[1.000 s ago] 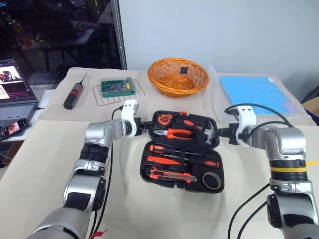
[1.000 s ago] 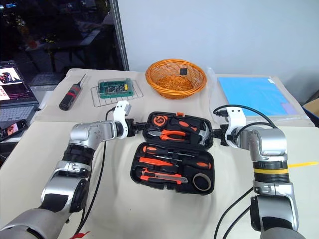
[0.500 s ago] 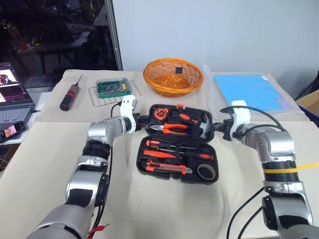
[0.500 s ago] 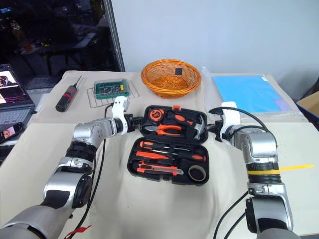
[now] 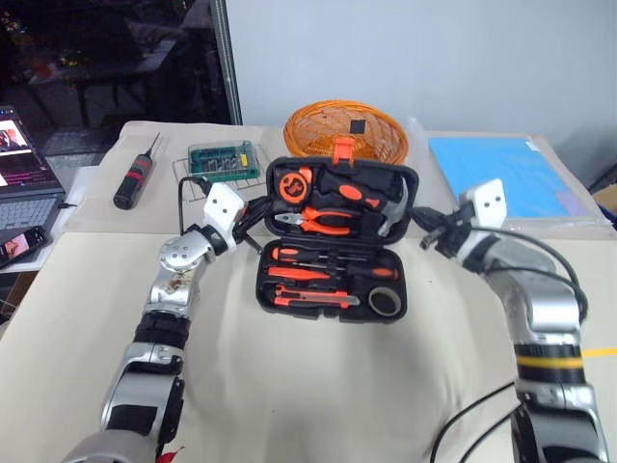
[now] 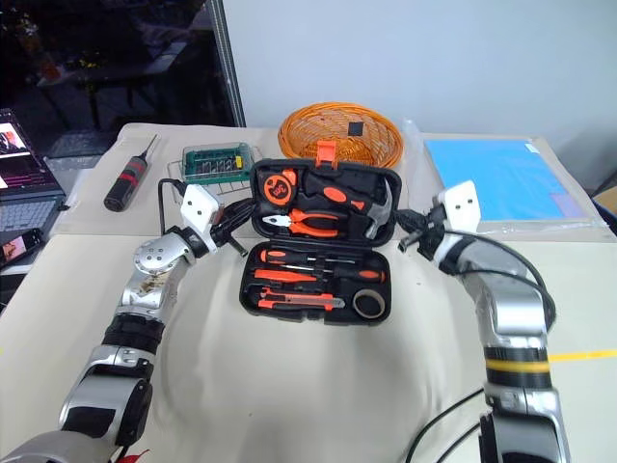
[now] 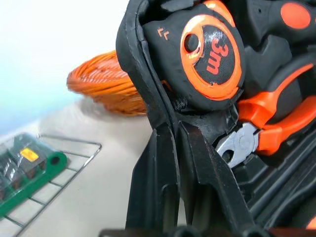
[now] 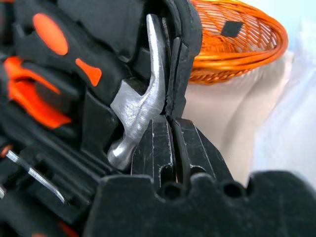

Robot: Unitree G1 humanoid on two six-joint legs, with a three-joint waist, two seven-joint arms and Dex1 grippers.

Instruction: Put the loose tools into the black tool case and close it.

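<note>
The black tool case (image 5: 371, 168) stands open at the table's middle, its lid tilted up off the table with the orange latch (image 5: 342, 148) on top. My left gripper (image 5: 258, 214) is shut on the lid's left rim (image 7: 148, 89). On the right rim my right gripper (image 5: 421, 230) is shut too, beside the hammer head (image 8: 140, 106). Slim orange-and-black screwdrivers (image 5: 308, 258) and the utility knife (image 5: 313, 297) lie in the slots of the base. The lid carries a tape measure (image 7: 212, 54), pliers (image 5: 323, 220) and the hammer.
Behind the case stands an orange wicker basket (image 5: 345, 130). A green bit set on a wire rack (image 5: 224, 162) and a black screwdriver with a red band (image 5: 135, 178) lie at the back left. A blue sheet (image 5: 492, 174) lies at the back right, a laptop (image 5: 24, 154) at the left edge.
Both grippers have risen and turned, and the lid has swung up from lying flat to tilted. The left gripper has closed on the lid's rim. The camera view has also shifted.
</note>
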